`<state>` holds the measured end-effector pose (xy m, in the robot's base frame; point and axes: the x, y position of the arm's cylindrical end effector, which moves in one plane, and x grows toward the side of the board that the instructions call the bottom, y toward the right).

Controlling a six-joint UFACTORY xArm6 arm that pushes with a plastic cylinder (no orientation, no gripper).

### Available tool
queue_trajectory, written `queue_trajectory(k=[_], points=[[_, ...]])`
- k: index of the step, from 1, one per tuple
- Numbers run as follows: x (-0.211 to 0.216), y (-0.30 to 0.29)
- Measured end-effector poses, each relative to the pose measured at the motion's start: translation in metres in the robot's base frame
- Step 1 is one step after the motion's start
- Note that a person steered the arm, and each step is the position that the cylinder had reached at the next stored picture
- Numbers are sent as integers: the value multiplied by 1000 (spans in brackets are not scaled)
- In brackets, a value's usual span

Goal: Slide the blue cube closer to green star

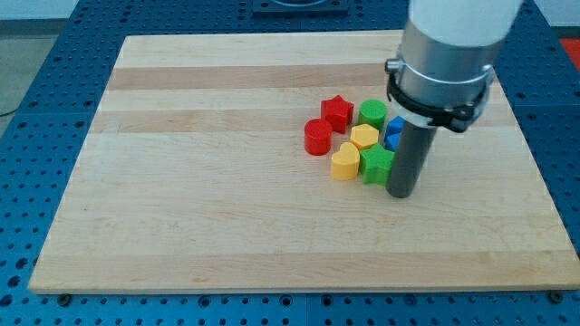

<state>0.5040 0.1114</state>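
My tip (401, 194) below blue cube (394, 129)

Board (227, 226) open at view's left; block cluster (358, 140) crowds right-centre.

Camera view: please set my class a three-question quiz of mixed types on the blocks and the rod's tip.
1. True or false: my tip sits at the view's right of the green star.
2. Which block lies farthest to the view's left? A red cylinder B yellow heart C blue cube
3. Fill in: the block above the red cylinder is the red ____.
Key: 1 true; 2 A; 3 star.
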Motion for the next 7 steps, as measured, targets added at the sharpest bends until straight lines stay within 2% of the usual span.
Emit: queue_trajectory(k=[3, 4, 5, 6, 7], points=[[-14, -14], [0, 1], [25, 53], [1, 104], [-12, 100]])
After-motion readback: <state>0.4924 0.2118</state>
